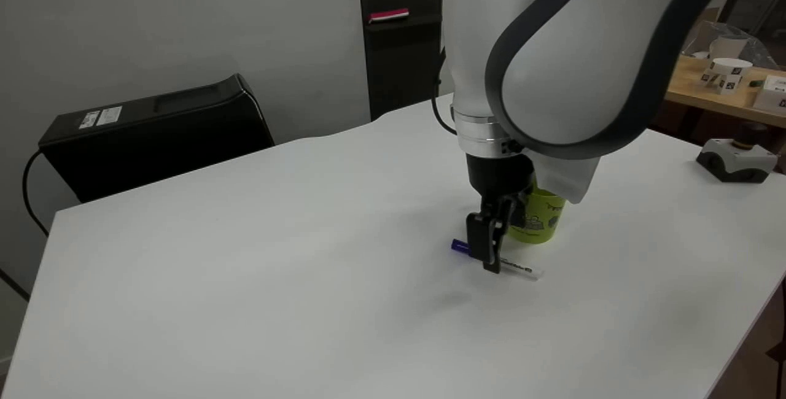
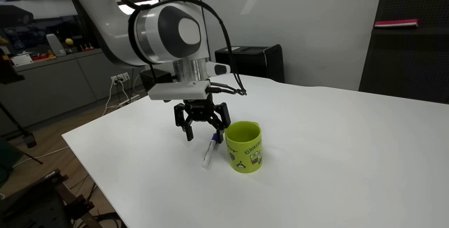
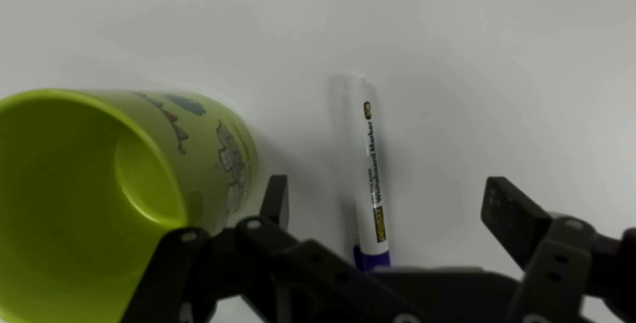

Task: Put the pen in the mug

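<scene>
Pen was straddled by the spread claw, nothing gripped. Closing was best done low, square across the pen's length, the nearby mug left unbumped.

On the pen, "Whiteboard Marker" is printed. On the mug, "KEROKERO" can be read, and on the hand, faintly, "ROBOTIQ".

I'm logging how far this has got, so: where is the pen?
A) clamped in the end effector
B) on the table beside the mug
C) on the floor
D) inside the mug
B: the pen lies on the table beside the mug, and the end effector stands open in the wrist view.
</scene>
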`<state>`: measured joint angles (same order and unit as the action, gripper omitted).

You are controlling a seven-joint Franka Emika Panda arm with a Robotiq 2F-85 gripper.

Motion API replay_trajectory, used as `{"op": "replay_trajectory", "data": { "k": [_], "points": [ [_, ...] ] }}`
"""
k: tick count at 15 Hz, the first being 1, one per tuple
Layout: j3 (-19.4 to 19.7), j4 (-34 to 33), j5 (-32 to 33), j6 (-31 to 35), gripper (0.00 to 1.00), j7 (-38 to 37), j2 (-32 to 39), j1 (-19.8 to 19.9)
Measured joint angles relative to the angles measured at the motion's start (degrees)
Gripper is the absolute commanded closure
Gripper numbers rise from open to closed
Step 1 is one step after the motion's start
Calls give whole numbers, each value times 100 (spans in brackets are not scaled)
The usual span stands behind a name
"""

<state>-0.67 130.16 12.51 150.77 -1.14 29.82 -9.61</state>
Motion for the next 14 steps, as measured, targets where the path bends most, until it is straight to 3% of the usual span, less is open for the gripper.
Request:
{"op": "replay_trajectory", "data": {
  "k": [14],
  "points": [
    [321, 37, 6, 4, 0, -108, 131, -55]
  ]
}}
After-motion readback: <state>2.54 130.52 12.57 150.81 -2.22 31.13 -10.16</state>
